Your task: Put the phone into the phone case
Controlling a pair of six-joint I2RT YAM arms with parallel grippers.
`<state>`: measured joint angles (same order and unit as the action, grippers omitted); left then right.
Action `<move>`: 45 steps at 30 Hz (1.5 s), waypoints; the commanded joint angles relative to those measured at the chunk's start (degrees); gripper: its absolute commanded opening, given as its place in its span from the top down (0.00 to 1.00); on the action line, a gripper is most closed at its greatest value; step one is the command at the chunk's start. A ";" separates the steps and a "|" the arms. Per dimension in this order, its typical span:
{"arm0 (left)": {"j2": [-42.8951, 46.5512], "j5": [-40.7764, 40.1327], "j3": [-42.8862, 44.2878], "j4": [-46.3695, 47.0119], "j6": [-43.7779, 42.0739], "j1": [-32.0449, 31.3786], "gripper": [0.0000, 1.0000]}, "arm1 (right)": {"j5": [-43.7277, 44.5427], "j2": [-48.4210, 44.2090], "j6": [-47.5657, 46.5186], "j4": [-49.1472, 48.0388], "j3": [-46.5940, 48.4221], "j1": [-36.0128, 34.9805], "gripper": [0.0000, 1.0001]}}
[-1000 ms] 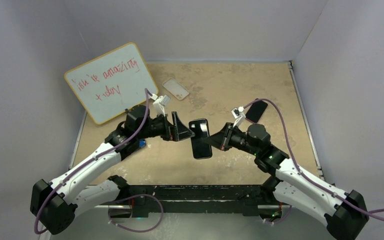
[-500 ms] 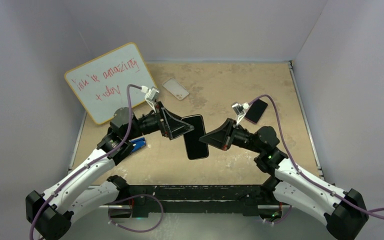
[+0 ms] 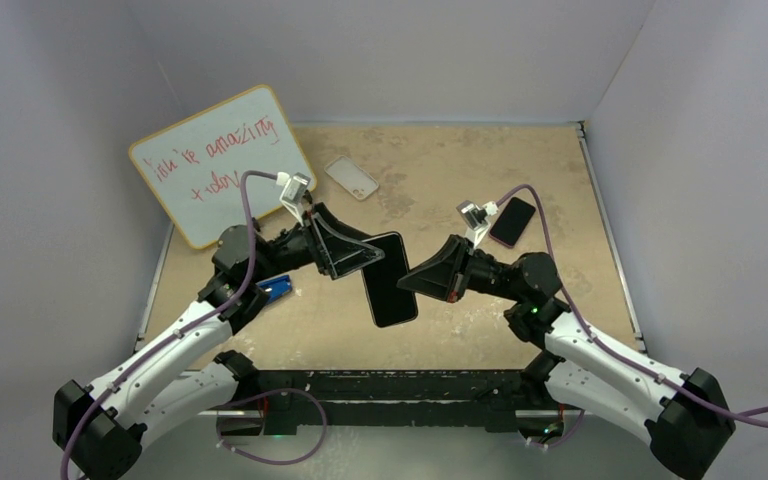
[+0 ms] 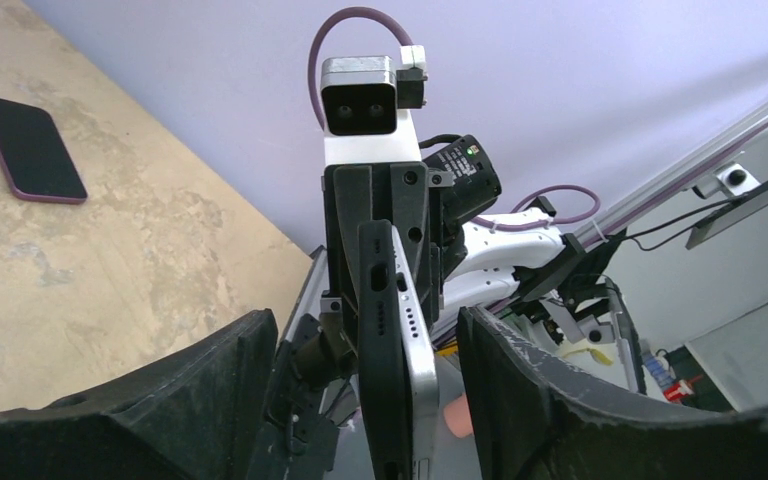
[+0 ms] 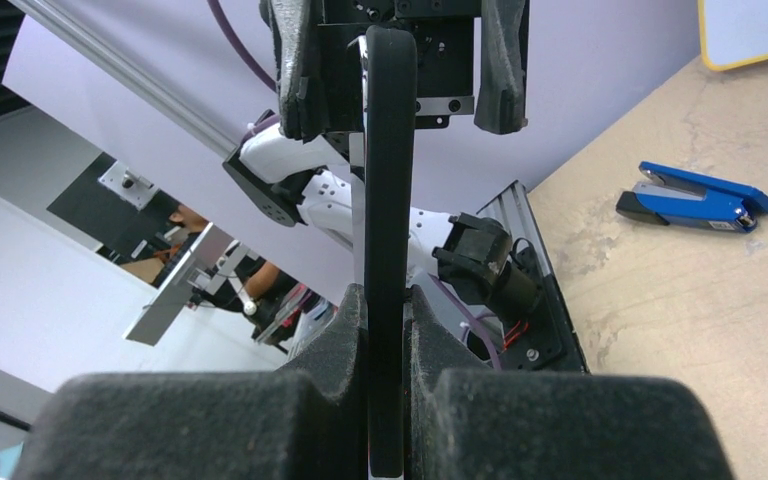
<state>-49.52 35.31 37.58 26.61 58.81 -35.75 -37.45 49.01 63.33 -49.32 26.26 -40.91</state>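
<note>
The phone is black with a silver edge. The whiteboard is white, yellow-framed, with red handwriting. The stapler is blue and grey. The table is mottled tan. Cables are purple.
</note>
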 commanded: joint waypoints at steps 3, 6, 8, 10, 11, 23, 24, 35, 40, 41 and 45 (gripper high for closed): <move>1.47 0.75 -1.60 7.83 4.47 0.17 0.39 | 0.66 -2.27 1.20 -6.42 1.10 0.10 1.00; 1.87 0.19 -1.66 8.13 4.74 0.18 0.39 | 1.32 -2.69 0.90 -5.95 0.75 0.04 1.00; 1.98 -0.52 -1.28 6.30 4.35 0.21 0.39 | 2.27 -3.43 -0.13 -4.25 0.57 0.07 1.00; 2.07 -1.42 -0.54 4.08 3.29 0.19 0.41 | 3.13 -4.80 -1.72 -1.95 0.46 0.05 1.00; 2.09 -1.55 -0.54 4.09 3.13 0.17 0.43 | 3.65 -5.40 -2.25 -0.57 0.39 0.09 1.00; 0.40 -4.92 1.75 -5.37 -0.09 0.30 1.00 | 7.31 -6.14 -6.03 9.39 1.45 0.05 1.00; 0.23 -5.00 2.18 -6.44 -0.54 0.36 1.00 | 8.18 -6.43 -6.48 10.63 1.54 0.05 1.00; 0.13 -2.52 2.98 -12.60 -1.50 0.38 0.38 | 20.03 -9.42 -5.57 11.73 2.05 0.04 1.00; 1.44 -1.20 -1.79 -12.17 0.16 0.38 0.34 | 26.01 -9.14 -4.55 9.17 2.41 0.10 1.00; 1.53 -0.76 -3.14 -10.52 1.19 0.39 0.34 | 26.18 -8.53 -4.26 8.40 2.65 0.04 1.00; -0.50 1.10 -8.28 1.65 9.61 0.35 0.34 | 26.35 -6.49 -2.79 6.75 3.36 0.04 1.00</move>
<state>-48.75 33.56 33.43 16.53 60.86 -35.62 -14.44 41.69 58.37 -34.20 26.11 -40.86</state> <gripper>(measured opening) 0.657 0.071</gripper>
